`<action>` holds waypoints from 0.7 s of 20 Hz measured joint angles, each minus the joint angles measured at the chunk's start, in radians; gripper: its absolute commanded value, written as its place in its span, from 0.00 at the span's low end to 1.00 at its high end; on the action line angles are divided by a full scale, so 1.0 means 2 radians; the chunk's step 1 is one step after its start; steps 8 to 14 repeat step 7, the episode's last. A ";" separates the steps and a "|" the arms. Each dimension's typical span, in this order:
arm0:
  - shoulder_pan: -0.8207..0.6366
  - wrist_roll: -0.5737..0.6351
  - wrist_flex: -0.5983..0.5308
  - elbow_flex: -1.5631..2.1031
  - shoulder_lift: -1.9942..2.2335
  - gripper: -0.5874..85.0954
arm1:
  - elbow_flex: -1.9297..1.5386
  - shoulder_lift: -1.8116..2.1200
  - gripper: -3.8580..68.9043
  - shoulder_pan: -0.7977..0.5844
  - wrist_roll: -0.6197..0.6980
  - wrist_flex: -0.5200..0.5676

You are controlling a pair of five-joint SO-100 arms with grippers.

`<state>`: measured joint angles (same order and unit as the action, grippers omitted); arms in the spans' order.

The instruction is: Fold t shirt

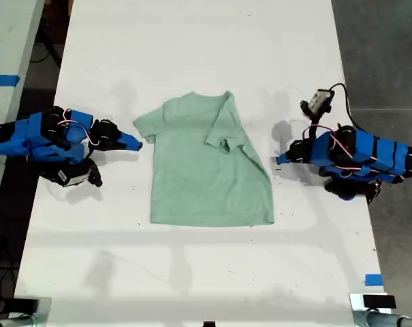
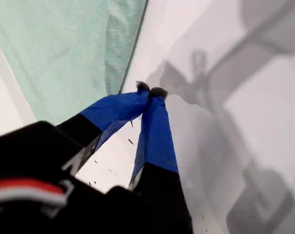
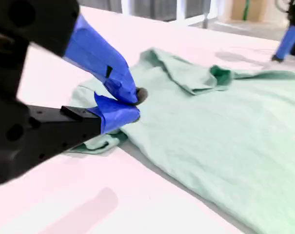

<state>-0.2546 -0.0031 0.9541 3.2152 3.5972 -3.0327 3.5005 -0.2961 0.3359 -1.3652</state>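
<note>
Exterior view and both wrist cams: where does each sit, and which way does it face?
Exterior view: overhead, looking down on the white table; both blue arms show, with the t shirt between them.
First wrist view: on my first gripper, facing down at the t shirt's edge and the table; its shut blue jaws show.
Second wrist view: on my second gripper, low, facing across the t shirt; its jaws show.
Shared: all three see the t shirt.

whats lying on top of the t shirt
One of the t shirt's own sleeves is folded in over the chest, on the exterior view's right. Nothing else rests on it. The cloth beneath that flap is hidden.
</note>
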 measured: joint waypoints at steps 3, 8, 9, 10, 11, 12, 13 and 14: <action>0.002 0.007 0.000 0.005 0.000 0.05 | 0.000 0.000 0.05 0.000 -0.002 0.000; -0.007 -0.056 0.050 0.005 0.000 0.14 | 0.000 0.000 0.05 0.000 -0.007 0.000; -0.007 -0.056 0.050 0.005 0.000 0.14 | 0.000 0.000 0.05 0.000 -0.007 0.000; -0.007 -0.056 0.050 0.005 0.000 0.14 | 0.000 0.000 0.05 0.000 -0.007 0.000; -0.007 -0.056 0.050 0.005 0.000 0.14 | 0.000 0.000 0.05 0.000 -0.007 0.000; -0.007 -0.056 0.050 0.005 0.000 0.14 | 0.000 0.000 0.05 0.000 -0.007 0.000; -0.007 -0.056 0.050 0.005 0.000 0.14 | 0.000 0.000 0.05 0.000 -0.007 0.000; -0.007 -0.056 0.050 0.005 0.000 0.14 | 0.000 0.000 0.05 0.000 -0.007 0.000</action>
